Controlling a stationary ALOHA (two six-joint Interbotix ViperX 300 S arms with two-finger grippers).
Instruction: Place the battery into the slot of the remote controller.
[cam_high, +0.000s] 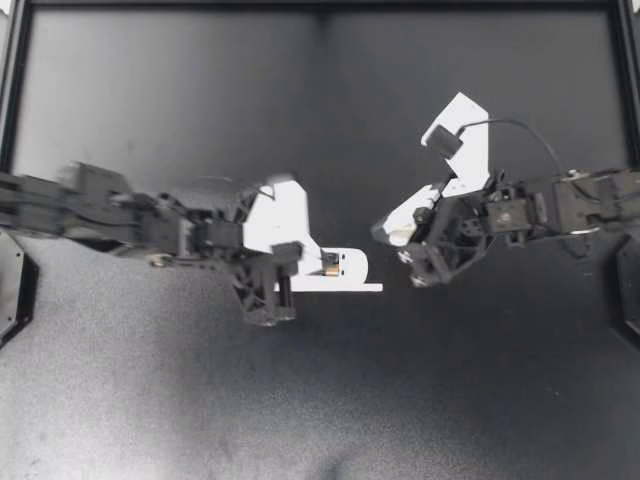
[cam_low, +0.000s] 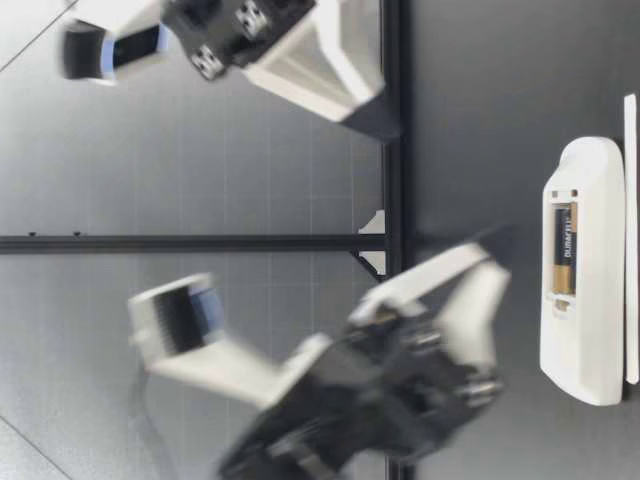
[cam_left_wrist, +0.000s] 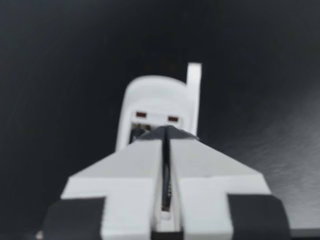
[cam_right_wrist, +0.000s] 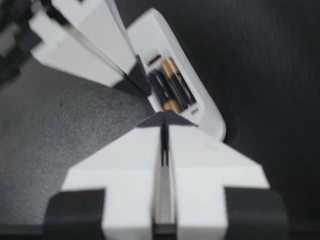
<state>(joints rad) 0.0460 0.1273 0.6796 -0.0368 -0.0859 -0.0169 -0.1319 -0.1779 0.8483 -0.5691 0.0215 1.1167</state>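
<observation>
The white oblong plastic remote controller (cam_high: 352, 270) lies back-up on the dark matte counter (cam_high: 200, 400), with its compartment uncovered. The gold-and-black cylindrical battery (cam_high: 328, 265) rests inside that compartment, lengthwise along the remote, beside what looks like a second, darker cell. My left gripper (cam_high: 300, 248) hangs close over the remote's end on my left, jaws pressed together on nothing. My right gripper (cam_high: 396, 232) stands higher, clear of the remote's opposite end, jaws likewise closed and empty. Blur hides whether the battery sits fully flush in the remote. I judge that seating it is the step in hand. Press gently on any raised end with the closed tips, straight down so the remote does not slide, then lift clear vertically.
</observation>
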